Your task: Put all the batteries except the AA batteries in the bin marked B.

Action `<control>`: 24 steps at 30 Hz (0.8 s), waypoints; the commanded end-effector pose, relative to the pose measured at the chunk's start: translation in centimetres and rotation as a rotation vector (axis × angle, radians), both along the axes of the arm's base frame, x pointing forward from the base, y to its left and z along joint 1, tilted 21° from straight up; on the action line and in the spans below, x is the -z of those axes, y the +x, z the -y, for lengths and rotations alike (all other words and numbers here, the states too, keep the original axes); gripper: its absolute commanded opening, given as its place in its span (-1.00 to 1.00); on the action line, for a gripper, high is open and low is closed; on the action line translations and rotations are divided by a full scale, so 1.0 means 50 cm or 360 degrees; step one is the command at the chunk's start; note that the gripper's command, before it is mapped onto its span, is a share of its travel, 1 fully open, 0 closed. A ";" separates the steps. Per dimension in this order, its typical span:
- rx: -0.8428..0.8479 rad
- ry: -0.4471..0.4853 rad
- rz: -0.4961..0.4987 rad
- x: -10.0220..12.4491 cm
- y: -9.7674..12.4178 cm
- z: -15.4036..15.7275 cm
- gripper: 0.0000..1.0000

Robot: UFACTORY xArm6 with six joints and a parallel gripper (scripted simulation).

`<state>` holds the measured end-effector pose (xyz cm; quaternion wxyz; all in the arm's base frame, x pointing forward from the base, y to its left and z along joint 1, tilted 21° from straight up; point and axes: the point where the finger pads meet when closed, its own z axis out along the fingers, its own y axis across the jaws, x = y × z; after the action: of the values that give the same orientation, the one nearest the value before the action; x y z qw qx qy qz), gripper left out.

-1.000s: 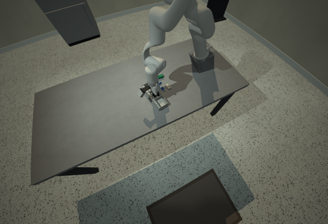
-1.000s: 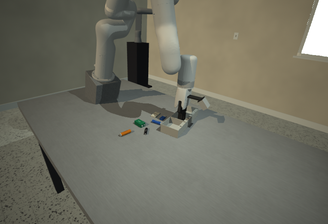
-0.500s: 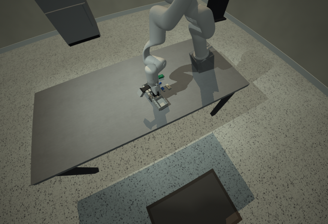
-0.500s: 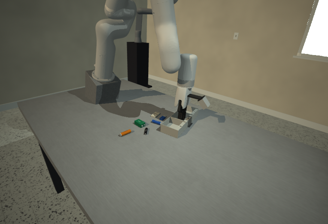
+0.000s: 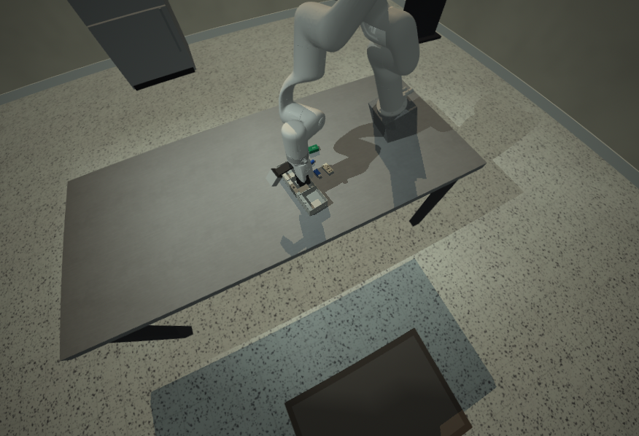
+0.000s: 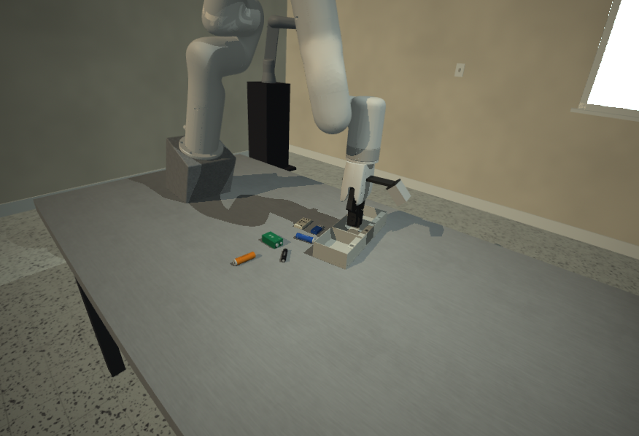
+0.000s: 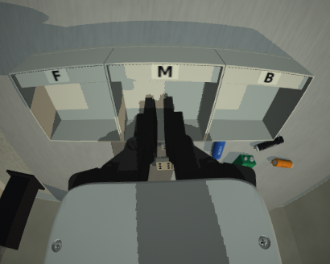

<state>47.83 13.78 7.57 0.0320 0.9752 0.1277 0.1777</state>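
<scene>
Three joined grey bins [image 5: 316, 207] stand in a row, marked F [image 7: 56, 76], M [image 7: 164, 71] and B [image 7: 268, 77]. Bin B [image 6: 330, 255] is the end bin nearest the loose things. My gripper [image 7: 160, 110] [image 6: 354, 223] [image 5: 302, 181] is shut, with nothing seen between its fingers, and reaches down into the middle bin M. On the table beside bin B lie a blue round battery [image 7: 219, 149] [image 6: 304, 238], a green block battery [image 7: 245, 158] [image 6: 272, 239] [image 5: 314, 149], a small black battery [image 7: 269, 144] [image 6: 283, 254] and an orange round battery [image 7: 282, 162] [image 6: 242, 258].
A small blue block [image 6: 316, 230] and a beige block [image 6: 303, 223] [image 5: 327, 168] lie close to the bins on the battery side. The arm's grey base [image 6: 198, 170] [image 5: 393, 120] stands at the table's far end. A black bracket [image 6: 384, 181] sticks out from the wrist.
</scene>
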 end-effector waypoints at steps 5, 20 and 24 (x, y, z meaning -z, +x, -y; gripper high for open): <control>-0.0001 0.0002 0.0006 -0.038 -0.011 -0.002 -0.85; -0.0001 0.0003 0.0005 -0.055 -0.032 -0.071 -0.85; -0.0001 0.0003 0.0005 -0.052 -0.039 -0.110 -0.85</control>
<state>46.01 17.76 10.14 0.0302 0.9753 0.1287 0.1769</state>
